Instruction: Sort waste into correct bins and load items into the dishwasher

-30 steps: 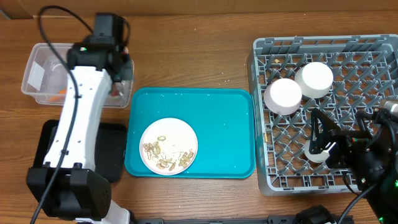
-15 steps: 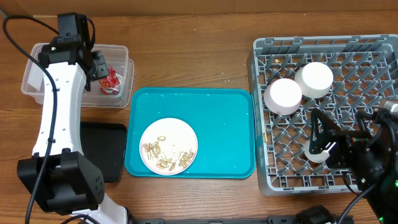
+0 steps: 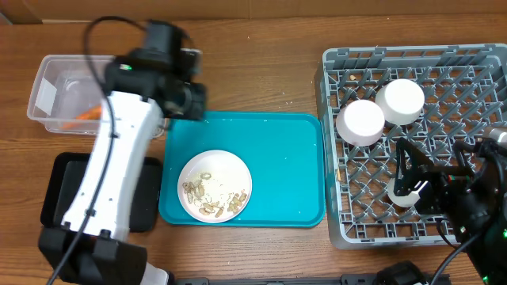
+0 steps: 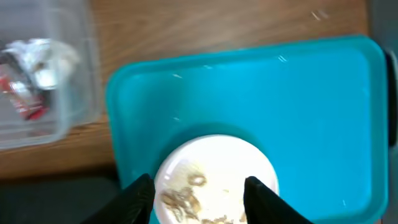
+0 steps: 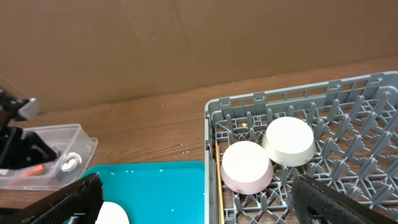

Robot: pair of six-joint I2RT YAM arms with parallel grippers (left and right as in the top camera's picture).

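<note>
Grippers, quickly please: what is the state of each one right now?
Left gripper: open, holding nothing.
Right gripper: open, holding nothing.

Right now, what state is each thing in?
left gripper: open, empty.
right gripper: open, empty.
plate: upright on teal tray, scraps on it.
two bowls: upside down in dish rack.
clear tub: holds tissue, wrapper, carrot piece.

I see the teal tray [image 3: 285, 170] carrying a white plate [image 3: 215, 178] speckled with beige scraps [image 3: 212, 202]. Left of the tray, the clear tub [image 3: 55, 71] shows an orange carrot piece [image 3: 85, 116], a red wrapper [image 4: 23, 102] and a white tissue [image 4: 43, 56]. Right of the tray, the grey lattice rack [image 3: 412, 55] holds two white bowls [image 3: 360, 123].
</note>
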